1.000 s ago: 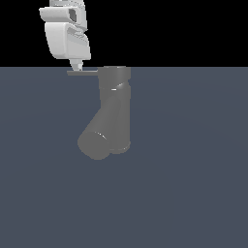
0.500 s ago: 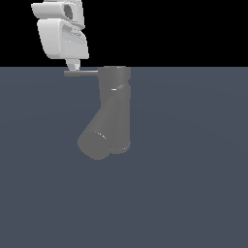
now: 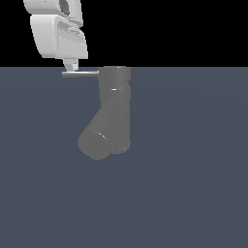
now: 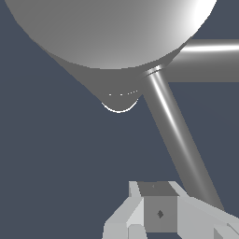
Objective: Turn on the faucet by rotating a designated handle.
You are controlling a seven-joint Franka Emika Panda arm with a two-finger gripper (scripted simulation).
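Note:
The matte grey faucet (image 3: 114,104) stands in the middle of the exterior view, its thick spout (image 3: 97,138) angling down toward that view's left. The thin handle (image 3: 81,73) sticks out sideways from the cylinder top toward the exterior view's left. My white gripper (image 3: 71,66) hangs right above the rod's outer end, its tip at or just touching the rod. In the wrist view the faucet (image 4: 112,32) looms close, the handle (image 4: 177,135) runs slantwise past my gripper (image 4: 158,214), and the fingers look pressed together with nothing between them.
A flat dark blue-grey floor (image 3: 193,184) stretches around the faucet, with black background above it. Nothing else shows.
My gripper has drifted a little toward the exterior view's left. The handle's outer end now reaches slightly farther left and sits slightly lower than before.

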